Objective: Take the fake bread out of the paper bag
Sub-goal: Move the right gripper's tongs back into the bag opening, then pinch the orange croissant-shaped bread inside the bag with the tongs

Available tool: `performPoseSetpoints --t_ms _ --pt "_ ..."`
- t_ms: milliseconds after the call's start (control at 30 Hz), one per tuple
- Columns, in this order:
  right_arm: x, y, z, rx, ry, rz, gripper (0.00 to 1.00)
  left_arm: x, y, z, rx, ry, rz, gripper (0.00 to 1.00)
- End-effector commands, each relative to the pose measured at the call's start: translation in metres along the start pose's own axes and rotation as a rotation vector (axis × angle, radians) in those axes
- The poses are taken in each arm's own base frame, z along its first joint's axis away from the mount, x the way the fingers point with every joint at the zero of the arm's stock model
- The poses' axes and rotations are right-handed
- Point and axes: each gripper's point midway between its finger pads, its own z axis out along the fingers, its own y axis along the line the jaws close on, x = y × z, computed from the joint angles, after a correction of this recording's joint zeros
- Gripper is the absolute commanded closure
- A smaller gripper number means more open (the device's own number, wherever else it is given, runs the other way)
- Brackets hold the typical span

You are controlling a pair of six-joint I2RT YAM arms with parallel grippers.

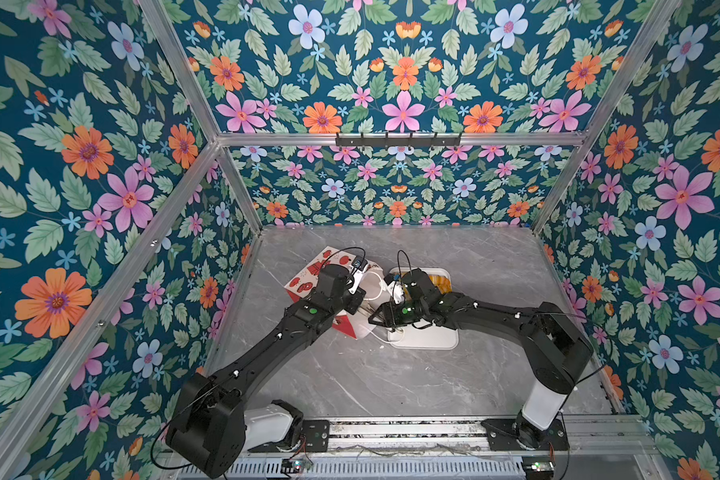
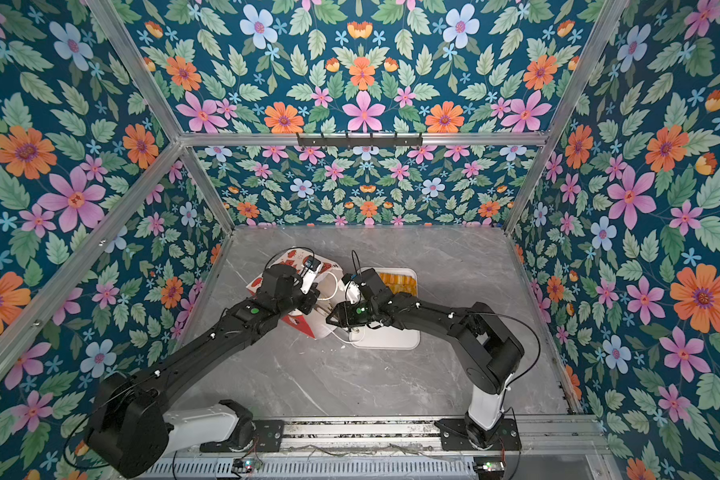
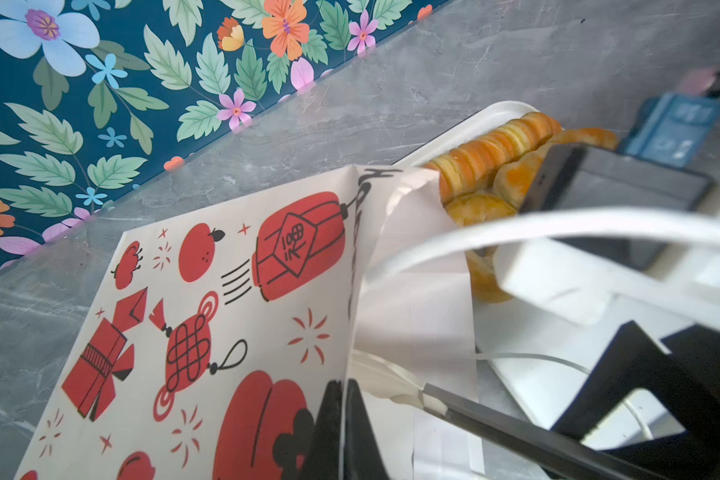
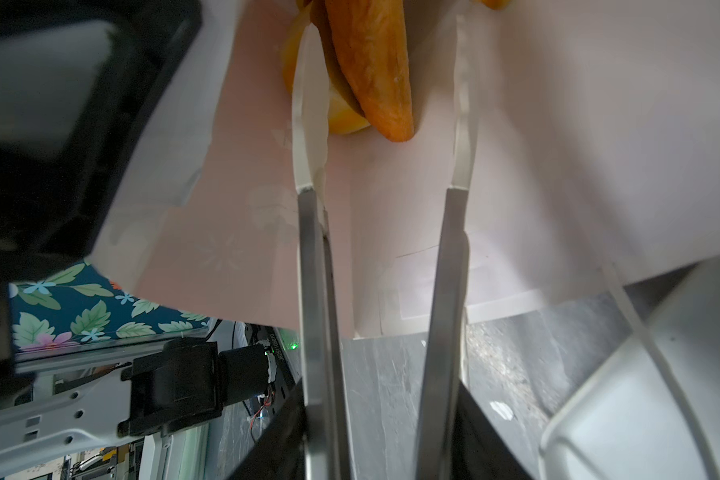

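Surface: grey marble table [image 1: 391, 374], floral walls [image 1: 100, 166] around.
Paper bag [image 1: 304, 282]: left of centre, left arm [image 1: 267, 345] across it.
Left gripper [image 3: 344, 419]: clenched on bag rim.
Right gripper [image 4: 385, 62]: jaws apart inside bag mouth.
Fake bread [image 4: 375, 83]: two pieces inside bag.
Tray [image 1: 429, 338]: white, right of bag, more bread aboard, right arm [image 1: 495, 313] overhead.

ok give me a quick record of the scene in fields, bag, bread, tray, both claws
paper bag: tipped over on the table, mouth toward the tray
left claw: shut on the bag's rim
right claw: open, inside the bag's mouth
bread in bag: orange-brown piece between the right claw's fingers, yellow piece beside it
tray: white, holds the striped loaf and other pieces
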Motion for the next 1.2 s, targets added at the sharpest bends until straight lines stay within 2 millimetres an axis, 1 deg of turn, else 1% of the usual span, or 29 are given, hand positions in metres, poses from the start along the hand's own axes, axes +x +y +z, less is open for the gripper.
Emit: performPoseSetpoints --t_ms 0,100,333,400,500,667,767,900,1067,1100,1167 --pt "-0.015 0.017 0.002 -0.068 -0.039 -0.047 0.53 -0.008 -0.003 -0.001 0.018 -0.026 -0.019 1.0" --pt "-0.02 0.016 0.007 -0.071 -0.045 -0.052 0.53 -0.008 -0.004 -0.002 0.023 -0.031 -0.021 1.0" --pt "-0.027 0.008 0.029 -0.085 -0.035 -0.047 0.54 -0.006 -0.007 -0.001 0.038 -0.04 -0.032 1.0" --pt "-0.028 0.006 0.033 -0.087 -0.033 -0.042 0.58 -0.005 -0.007 -0.002 0.037 -0.042 -0.035 1.0" --pt "-0.028 0.007 0.033 -0.095 -0.04 -0.041 0.67 -0.003 -0.007 -0.001 0.035 -0.045 -0.037 1.0" --pt "-0.026 0.011 0.019 -0.088 -0.065 -0.058 0.72 0.0 -0.005 0.0 0.022 -0.041 -0.038 1.0" --pt "-0.019 0.013 0.009 -0.077 -0.056 -0.05 0.74 0.002 0.0 0.001 -0.007 -0.034 -0.043 1.0" --pt "-0.008 0.012 -0.006 -0.053 -0.062 -0.04 0.75 0.001 0.006 0.0 -0.042 -0.039 -0.044 1.0" --pt "0.002 0.013 -0.024 -0.027 -0.068 -0.035 0.75 -0.004 0.017 -0.003 -0.107 -0.071 -0.054 1.0" --pt "0.001 0.019 -0.032 -0.033 -0.084 -0.043 0.75 -0.005 0.018 -0.003 -0.112 -0.076 -0.056 1.0" --pt "0.003 0.02 -0.038 -0.021 -0.09 -0.045 0.75 -0.006 0.019 -0.003 -0.115 -0.079 -0.056 1.0"
